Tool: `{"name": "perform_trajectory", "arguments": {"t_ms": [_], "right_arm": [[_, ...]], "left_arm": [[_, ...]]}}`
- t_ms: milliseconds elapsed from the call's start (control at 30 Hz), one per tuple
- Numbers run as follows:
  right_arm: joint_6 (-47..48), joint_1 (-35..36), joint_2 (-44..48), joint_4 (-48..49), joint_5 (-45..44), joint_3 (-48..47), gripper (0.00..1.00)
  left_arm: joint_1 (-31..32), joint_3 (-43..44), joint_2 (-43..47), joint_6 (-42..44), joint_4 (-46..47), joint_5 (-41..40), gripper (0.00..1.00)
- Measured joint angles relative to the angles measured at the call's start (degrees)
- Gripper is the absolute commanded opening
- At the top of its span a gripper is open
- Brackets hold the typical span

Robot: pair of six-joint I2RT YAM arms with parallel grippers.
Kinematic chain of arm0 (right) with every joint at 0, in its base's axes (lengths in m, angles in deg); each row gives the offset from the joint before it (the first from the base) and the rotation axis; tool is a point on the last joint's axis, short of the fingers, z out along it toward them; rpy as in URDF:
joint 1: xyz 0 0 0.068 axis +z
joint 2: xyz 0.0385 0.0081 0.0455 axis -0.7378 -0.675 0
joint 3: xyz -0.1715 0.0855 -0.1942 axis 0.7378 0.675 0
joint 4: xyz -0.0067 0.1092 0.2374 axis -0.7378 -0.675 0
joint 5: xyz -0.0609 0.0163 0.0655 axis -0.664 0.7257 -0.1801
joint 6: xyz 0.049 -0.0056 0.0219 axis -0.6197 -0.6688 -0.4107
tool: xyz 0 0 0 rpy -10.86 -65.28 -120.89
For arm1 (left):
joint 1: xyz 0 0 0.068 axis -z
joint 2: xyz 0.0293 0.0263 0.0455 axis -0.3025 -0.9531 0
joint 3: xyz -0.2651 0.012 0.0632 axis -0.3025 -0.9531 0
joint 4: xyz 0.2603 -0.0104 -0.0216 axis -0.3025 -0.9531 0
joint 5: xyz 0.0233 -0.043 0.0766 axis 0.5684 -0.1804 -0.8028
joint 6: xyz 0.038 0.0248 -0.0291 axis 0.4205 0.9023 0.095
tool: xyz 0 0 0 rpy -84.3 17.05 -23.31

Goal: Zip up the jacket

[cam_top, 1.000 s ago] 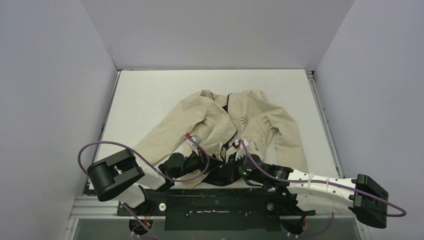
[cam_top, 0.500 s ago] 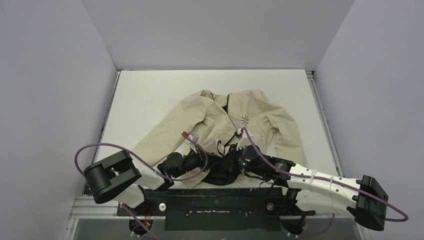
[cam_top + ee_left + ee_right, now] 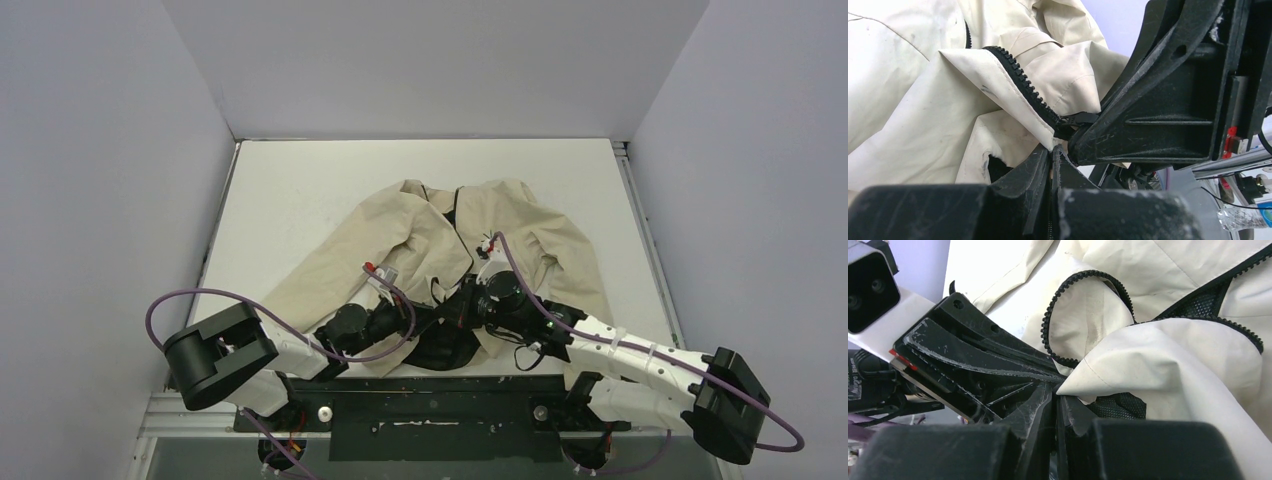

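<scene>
The beige jacket (image 3: 430, 235) lies open-fronted on the white table (image 3: 300, 180), collar far, hem near. Both grippers meet at the hem's middle. My left gripper (image 3: 441, 318) is shut on the bottom corner of one front panel (image 3: 1052, 148), just below the dark zipper teeth (image 3: 1020, 82). My right gripper (image 3: 463, 300) is shut on the other panel's zipper edge (image 3: 1057, 391), its fingertips (image 3: 1083, 137) against the zipper's dark lower end (image 3: 1075, 120). A loose loop of zipper tape (image 3: 1048, 325) and dark mesh lining (image 3: 1120, 405) show in the right wrist view. My right wrist hides the chest logo.
Grey walls close in the table on the left, far and right sides. The black base rail (image 3: 430, 410) runs along the near edge. Purple cables (image 3: 200, 295) arc over both arms. The jacket's sleeves (image 3: 585, 285) spread toward both near corners.
My right arm has swung forward, its wrist now over the chest logo, lifting the zipper edge a little. The left arm has barely moved. Both grippers stay shut.
</scene>
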Motion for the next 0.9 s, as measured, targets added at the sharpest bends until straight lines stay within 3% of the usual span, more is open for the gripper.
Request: {"name": "perform_trajectory", "arguments": {"t_ms": [267,533,900], "right_arm": [[-1.2,-2.1,-1.9,-0.5,3.5,-1.0,0.05],[2.2,-3.5,-0.2,-1.7,3.9,-1.4,0.41],[2.2,-4.0,3.3,-0.2,4.3,3.0,0.43]], "left_arm": [[0.6,0.3,0.1,0.9,-1.4,-1.3,0.00],[1.3,0.3,0.5,0.9,-4.9,-1.2,0.00],[1.9,0.3,-1.2,0.9,-8.3,1.0,0.00]]}}
